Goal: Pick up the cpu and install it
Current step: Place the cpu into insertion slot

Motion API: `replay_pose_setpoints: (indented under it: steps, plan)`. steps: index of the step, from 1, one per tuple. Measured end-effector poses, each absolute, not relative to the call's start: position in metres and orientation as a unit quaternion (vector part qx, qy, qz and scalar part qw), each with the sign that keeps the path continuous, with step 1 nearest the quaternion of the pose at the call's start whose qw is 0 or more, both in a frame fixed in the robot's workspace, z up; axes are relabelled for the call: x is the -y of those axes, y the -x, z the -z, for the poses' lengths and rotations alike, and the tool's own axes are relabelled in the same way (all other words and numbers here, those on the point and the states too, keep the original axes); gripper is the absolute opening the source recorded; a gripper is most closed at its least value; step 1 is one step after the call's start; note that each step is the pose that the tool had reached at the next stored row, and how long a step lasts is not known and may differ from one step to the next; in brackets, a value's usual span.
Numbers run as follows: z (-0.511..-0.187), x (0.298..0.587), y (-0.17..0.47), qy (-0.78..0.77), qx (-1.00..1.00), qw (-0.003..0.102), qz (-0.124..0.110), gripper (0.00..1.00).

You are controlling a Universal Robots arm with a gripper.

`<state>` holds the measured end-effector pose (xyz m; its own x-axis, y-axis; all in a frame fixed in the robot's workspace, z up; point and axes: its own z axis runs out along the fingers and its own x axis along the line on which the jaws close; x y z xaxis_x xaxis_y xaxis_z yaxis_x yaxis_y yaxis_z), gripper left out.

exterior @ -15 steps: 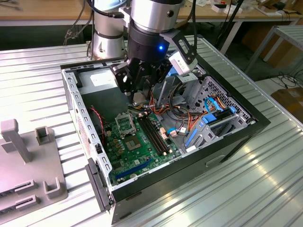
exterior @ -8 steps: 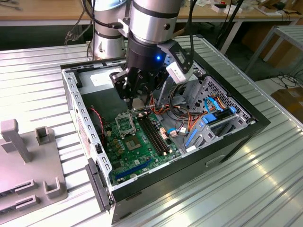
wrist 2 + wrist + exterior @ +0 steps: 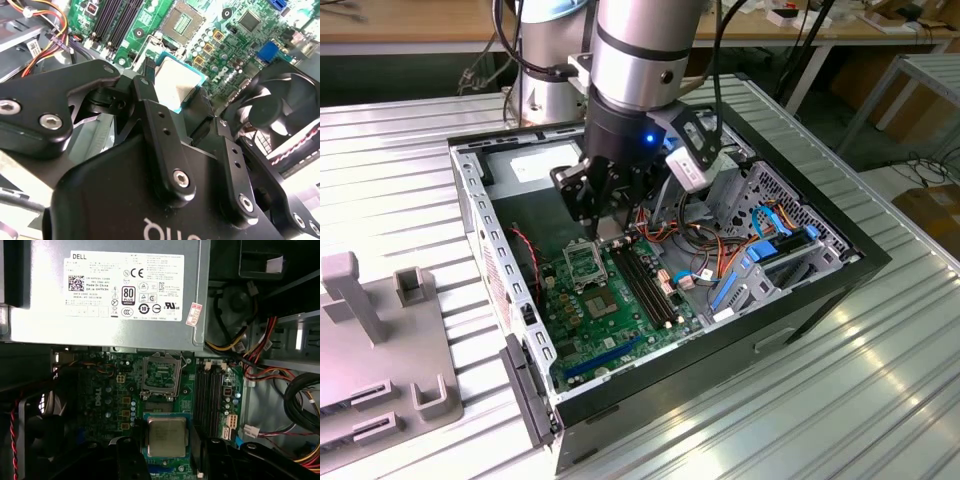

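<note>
Closest in, the black linkage of the jaws fills the foreground in both wrist views. They are closed on two opposite edges of the cpu (image 3: 166,436), which they hold flat with its metal lid facing up. The chip hangs over the green motherboard (image 3: 610,320), just beside the CPU socket (image 3: 161,374) and not seated in it. The socket lies open, its contact field bare. In the second wrist view the cpu (image 3: 177,82) sits between the jaw tips, with the socket (image 3: 183,21) further off.

The memory slots (image 3: 210,400) run alongside the socket, and the silver power supply (image 3: 110,290) sits beyond it. A black fan (image 3: 280,107) is close by the jaws.

In the exterior view, the arm reaches down into the open computer case (image 3: 485,230). The case lies on its side on the ribbed metal counter (image 3: 820,400). A grey fixture (image 3: 380,340) stands well apart at the exterior view's left.
</note>
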<state>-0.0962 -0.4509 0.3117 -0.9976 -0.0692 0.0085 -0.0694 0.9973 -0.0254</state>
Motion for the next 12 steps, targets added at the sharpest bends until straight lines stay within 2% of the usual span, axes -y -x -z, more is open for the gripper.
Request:
replay_pose_setpoints:
  steps: [12]
  plan:
    - [-0.300,0.451,0.096,-0.033,0.999,0.004,-0.013,0.47]
